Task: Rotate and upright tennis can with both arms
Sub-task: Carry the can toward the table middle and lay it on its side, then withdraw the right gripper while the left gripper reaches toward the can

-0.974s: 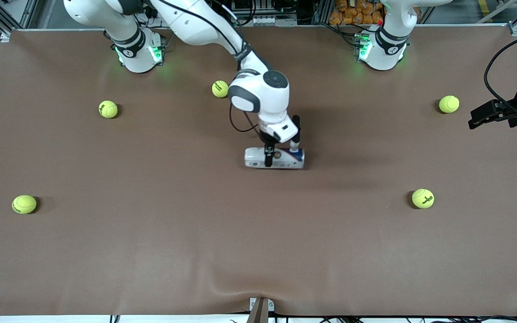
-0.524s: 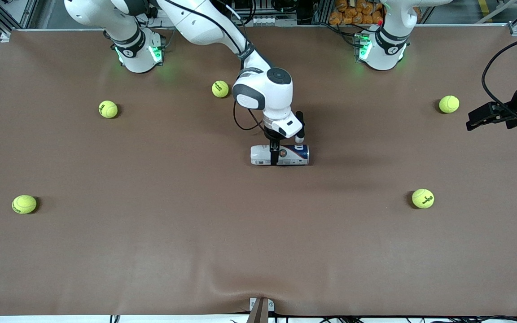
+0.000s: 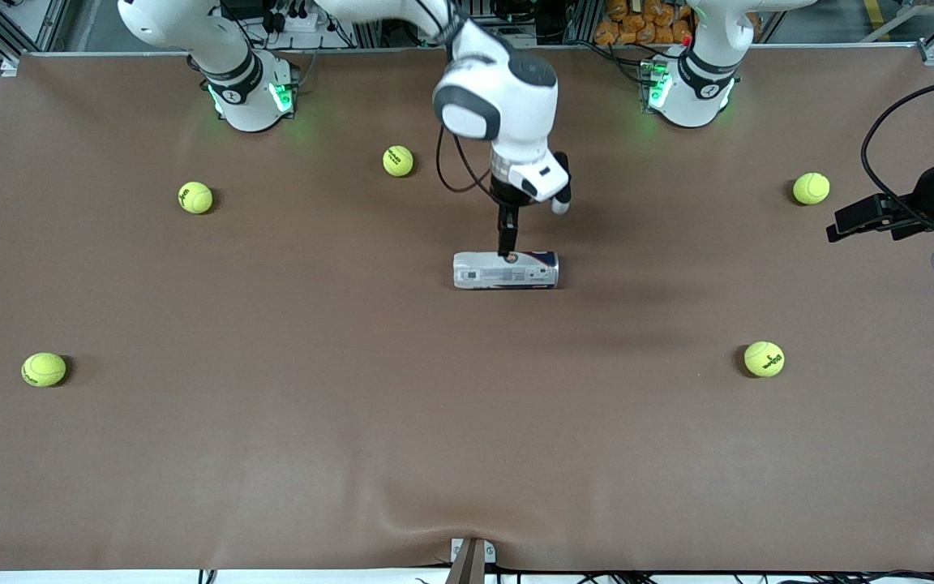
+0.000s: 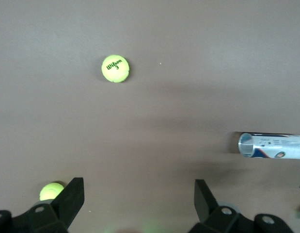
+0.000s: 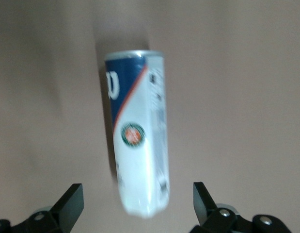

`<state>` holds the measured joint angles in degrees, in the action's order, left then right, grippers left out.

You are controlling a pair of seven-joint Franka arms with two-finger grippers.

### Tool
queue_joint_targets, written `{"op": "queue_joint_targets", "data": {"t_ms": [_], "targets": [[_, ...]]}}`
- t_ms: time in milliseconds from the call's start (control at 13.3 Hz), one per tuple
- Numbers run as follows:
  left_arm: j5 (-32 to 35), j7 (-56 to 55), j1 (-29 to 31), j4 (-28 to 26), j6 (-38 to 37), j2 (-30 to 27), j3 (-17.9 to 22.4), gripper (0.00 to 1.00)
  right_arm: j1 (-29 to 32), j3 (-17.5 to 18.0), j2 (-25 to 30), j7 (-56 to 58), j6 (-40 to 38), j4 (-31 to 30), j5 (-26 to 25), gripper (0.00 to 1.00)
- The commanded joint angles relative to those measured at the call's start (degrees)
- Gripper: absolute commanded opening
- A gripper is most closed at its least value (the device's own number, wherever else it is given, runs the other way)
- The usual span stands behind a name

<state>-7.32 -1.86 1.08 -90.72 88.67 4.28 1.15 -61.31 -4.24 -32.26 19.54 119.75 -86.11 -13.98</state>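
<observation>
The tennis can (image 3: pixel 506 270) lies on its side at the middle of the table, white end toward the right arm's end, navy end toward the left arm's end. My right gripper (image 3: pixel 533 231) hangs open over the can's middle and holds nothing. In the right wrist view the can (image 5: pixel 137 145) lies below and between the spread fingers of the right gripper (image 5: pixel 135 204), untouched. My left gripper (image 3: pixel 844 223) waits open and empty over the left arm's end of the table. In the left wrist view the left gripper (image 4: pixel 138 194) is open, and the can (image 4: pixel 273 145) shows far off.
Several tennis balls lie scattered on the brown table: one (image 3: pixel 398 161) near the right arm's base, one (image 3: pixel 195 197) and one (image 3: pixel 44 369) toward the right arm's end, one (image 3: pixel 811 188) and one (image 3: pixel 764 358) toward the left arm's end.
My right gripper was down around the can, shifted it slightly toward the left arm's end, then let go and rose. My left gripper crept a little toward the middle.
</observation>
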Motion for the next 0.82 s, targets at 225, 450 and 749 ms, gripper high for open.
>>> {"op": "queue_joint_targets", "data": {"t_ms": [225, 450, 749], "targets": [[-13.2, 1.2, 4.0, -7.0, -0.3, 0.3, -0.1, 1.00, 12.2, -0.5, 16.5, -8.5, -19.3, -0.3, 3.2, 1.00], [-18.2, 1.5, 4.0, -10.8, 0.0, 0.2, -0.1, 1.00, 19.1, -4.2, 17.4, -9.3, -30.2, 7.2, 2.5, 1.00], [-25.5, 1.4, 4.0, -18.2, 4.6, -0.6, 0.0, 1.00, 21.7, -17.2, 20.4, -10.0, -33.3, 8.2, 3.4, 1.00]]}}
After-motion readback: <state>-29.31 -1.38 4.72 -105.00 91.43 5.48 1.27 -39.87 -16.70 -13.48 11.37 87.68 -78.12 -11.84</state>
